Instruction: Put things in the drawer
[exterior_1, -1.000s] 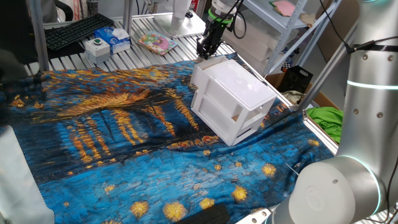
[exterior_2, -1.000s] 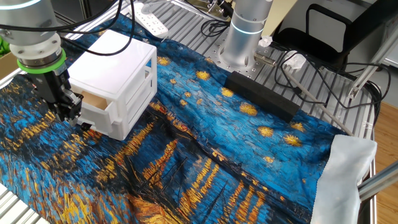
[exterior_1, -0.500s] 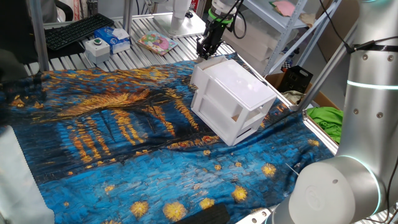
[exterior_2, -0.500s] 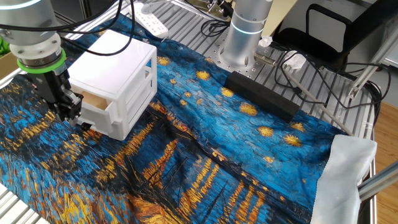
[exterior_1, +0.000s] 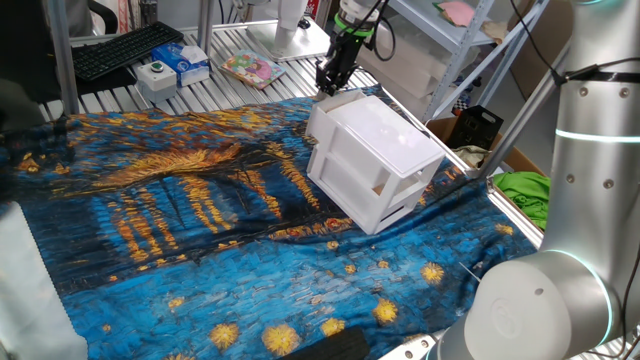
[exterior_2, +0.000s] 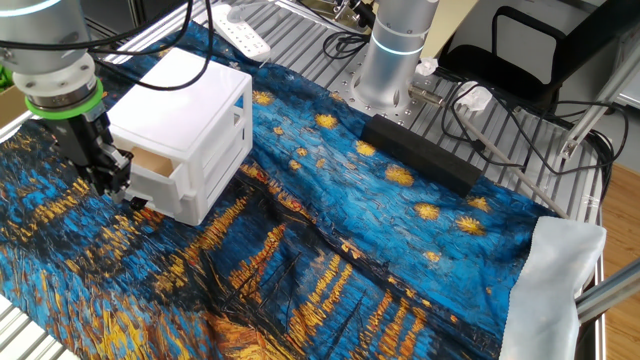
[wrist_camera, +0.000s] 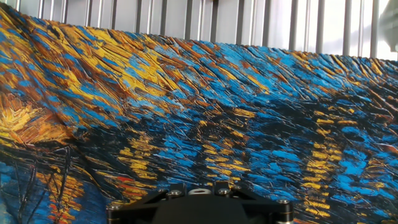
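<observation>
The white two-drawer cabinet (exterior_1: 375, 155) (exterior_2: 185, 90) stands on the blue and yellow painted cloth. Its upper drawer (exterior_2: 172, 182) is pulled out a little, and the tan block (exterior_2: 150, 160) shows inside it. My gripper (exterior_2: 113, 178) (exterior_1: 328, 82) hangs right beside the left end of the drawer front, fingers pointing down; whether it touches the drawer I cannot tell. The hand view shows the cloth (wrist_camera: 199, 112) and the table's metal slats beyond it, and the hand's black body, with no fingertips in sight, so the jaws' gap is not readable.
A white button box with a green button (exterior_1: 157, 72), a blue box (exterior_1: 187, 58) and a keyboard (exterior_1: 125, 48) lie beyond the cloth. A black bar (exterior_2: 420, 150) lies near the arm's base (exterior_2: 395, 50). A white cloth (exterior_2: 555, 290) hangs at the table corner.
</observation>
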